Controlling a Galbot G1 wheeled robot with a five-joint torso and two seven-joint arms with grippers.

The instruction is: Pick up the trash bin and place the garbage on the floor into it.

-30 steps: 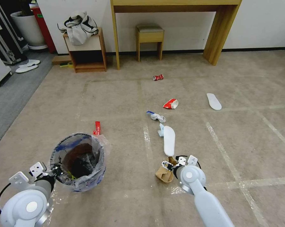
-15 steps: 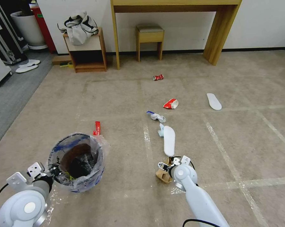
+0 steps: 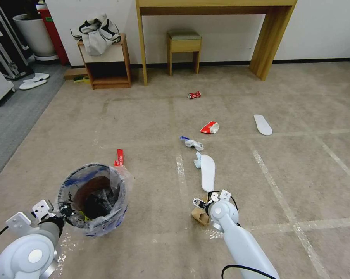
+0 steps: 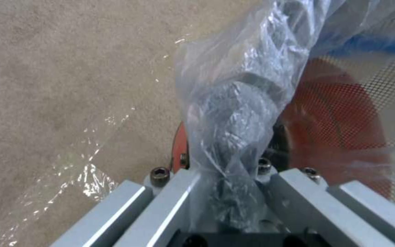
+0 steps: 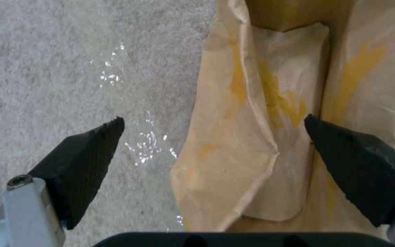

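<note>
Litter spread ahead of me, trash bin [image 3: 92,199] at my near left on the floor [image 3: 299,174].

My left gripper [image 3: 64,211] sits at the bin's 8 o'clock rim; the wrapper [image 3: 119,157] lies just past the bin at 1 o'clock. My right gripper [image 3: 203,202] is over the carton [image 3: 200,216], one finger [image 5: 83,154] beside it, the other over it. An insole [image 3: 207,172] lies at the carton's 12 o'clock, then scraps [image 3: 193,143], cup [image 3: 210,127], can [image 3: 194,95]. A second insole [image 3: 263,124] lies at 2 o'clock.

Bare floor [image 3: 151,217] lies open between trash bin [image 3: 92,201] and carton [image 3: 201,215] — insole [image 3: 207,172] just beyond.
</note>
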